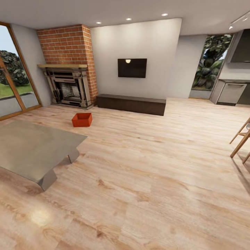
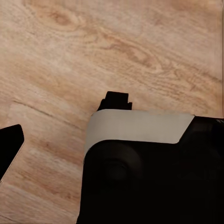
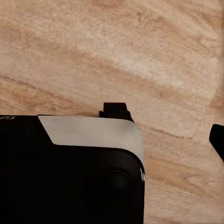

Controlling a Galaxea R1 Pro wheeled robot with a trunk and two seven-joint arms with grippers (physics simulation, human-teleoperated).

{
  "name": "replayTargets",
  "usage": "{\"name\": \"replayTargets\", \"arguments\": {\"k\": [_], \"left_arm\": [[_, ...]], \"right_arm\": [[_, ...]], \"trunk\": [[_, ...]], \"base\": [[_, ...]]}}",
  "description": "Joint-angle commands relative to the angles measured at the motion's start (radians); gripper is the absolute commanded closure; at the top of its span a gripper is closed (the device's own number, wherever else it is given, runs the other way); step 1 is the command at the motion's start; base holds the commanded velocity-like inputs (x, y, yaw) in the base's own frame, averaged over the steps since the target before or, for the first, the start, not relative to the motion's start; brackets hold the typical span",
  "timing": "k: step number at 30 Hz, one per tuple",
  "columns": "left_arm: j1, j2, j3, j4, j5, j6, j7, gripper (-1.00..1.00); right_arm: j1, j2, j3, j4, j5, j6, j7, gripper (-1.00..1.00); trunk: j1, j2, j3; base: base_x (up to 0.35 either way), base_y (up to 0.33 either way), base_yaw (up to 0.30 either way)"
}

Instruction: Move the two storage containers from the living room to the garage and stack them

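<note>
One storage container (image 1: 82,119), an orange-red open box, sits on the light wood-plank floor (image 1: 146,163) of the living room, far ahead and to my left, in front of the brick fireplace. My left gripper (image 2: 112,140) hangs over the planks beside my own dark base; one black fingertip (image 2: 10,142) shows at the picture's edge, far from the middle, with nothing held. My right gripper (image 3: 112,140) hangs the same way, with one fingertip (image 3: 217,139) at the edge and nothing held.
A low grey table (image 1: 31,149) stands close at my left. A long dark-wood bench (image 1: 131,103) runs under the wall screen. Wooden chair legs (image 1: 241,139) show at the right edge. Glass doors (image 1: 14,80) are at far left, kitchen units (image 1: 232,93) at far right.
</note>
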Motion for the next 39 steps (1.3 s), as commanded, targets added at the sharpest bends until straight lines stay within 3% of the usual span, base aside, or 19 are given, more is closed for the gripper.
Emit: {"name": "replayTargets", "arguments": {"k": [1,39], "left_arm": [[0.000,0.003,-0.004,-0.001,0.010,0.003,0.000,-1.00],[0.000,0.008,-0.004,-0.002,0.009,0.001,-0.007,-1.00]], "right_arm": [[-0.001,0.001,0.008,0.003,-0.008,-0.005,-0.001,-1.00],[0.001,-0.002,0.008,0.004,-0.006,-0.003,-0.001,-1.00]], "trunk": [[0.001,0.000,-0.001],[0.001,0.000,-0.001]], "base": [[0.324,0.000,0.000],[0.324,0.000,0.000]]}}
